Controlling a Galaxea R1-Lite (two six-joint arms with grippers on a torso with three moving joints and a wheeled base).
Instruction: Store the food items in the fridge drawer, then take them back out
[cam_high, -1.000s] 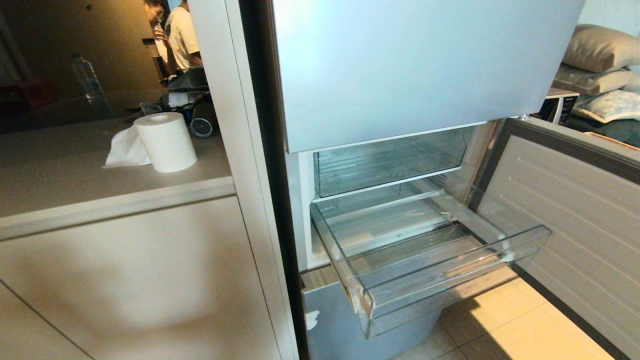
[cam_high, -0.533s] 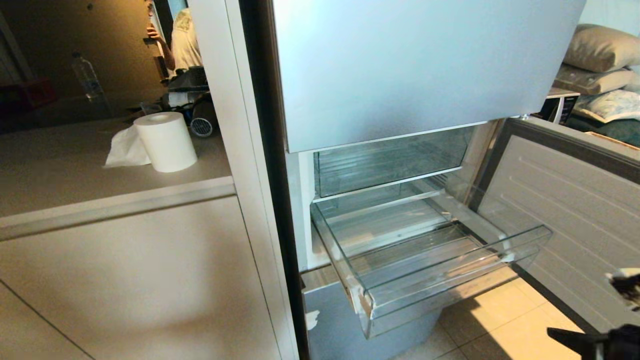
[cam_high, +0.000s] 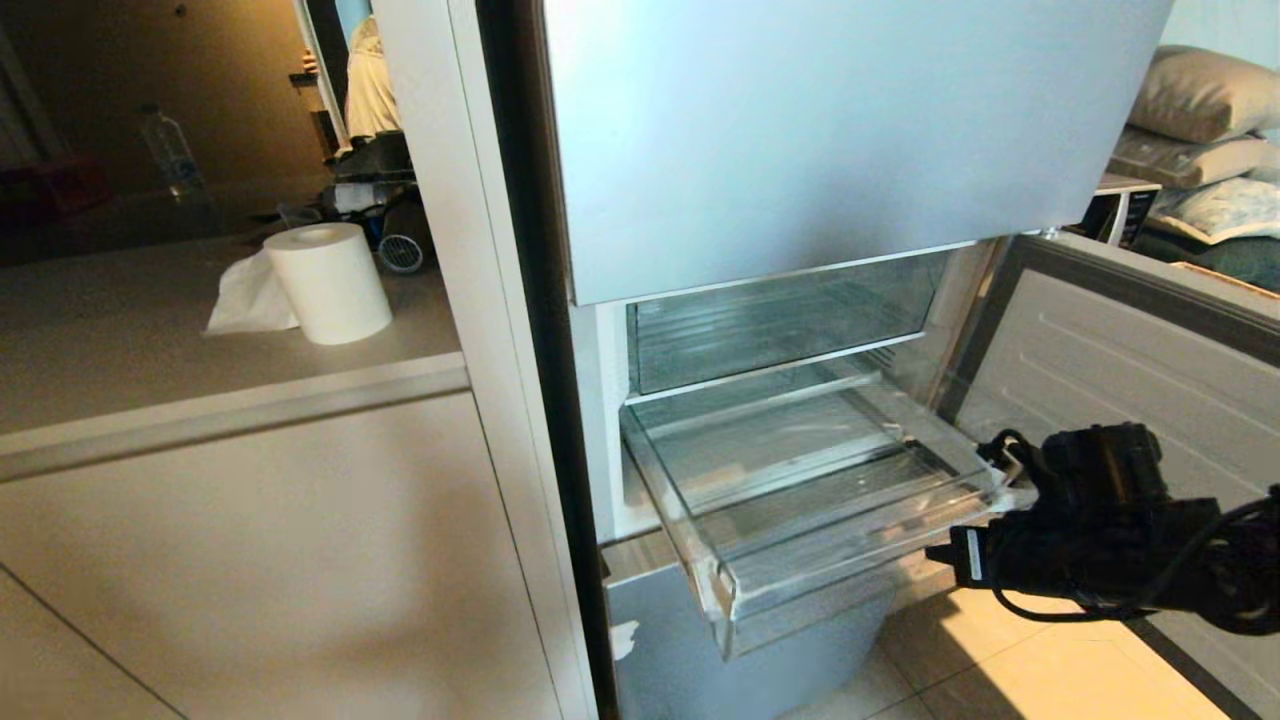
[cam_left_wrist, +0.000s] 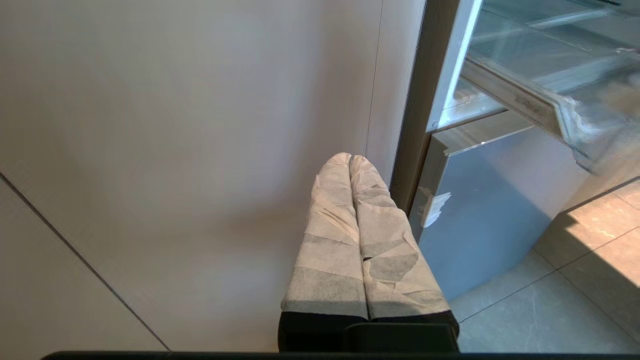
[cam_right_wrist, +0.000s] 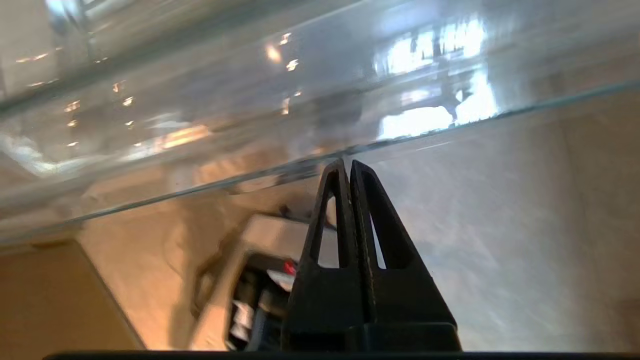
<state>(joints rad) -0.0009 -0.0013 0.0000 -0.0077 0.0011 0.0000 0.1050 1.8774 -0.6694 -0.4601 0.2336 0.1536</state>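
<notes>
My right gripper, pinched closed and empty, sits at the fridge drawer's front lip at four o'clock. My left gripper, closed, hangs low by the cabinet. Open freezer door stands at three o'clock; paper towel roll on the counter at ten.

The fridge drawer juts out below an upper bin. At its three o'clock corner sits the right end effector, seemingly touching the lip. At ten o'clock, a paper roll stands on the counter.
</notes>
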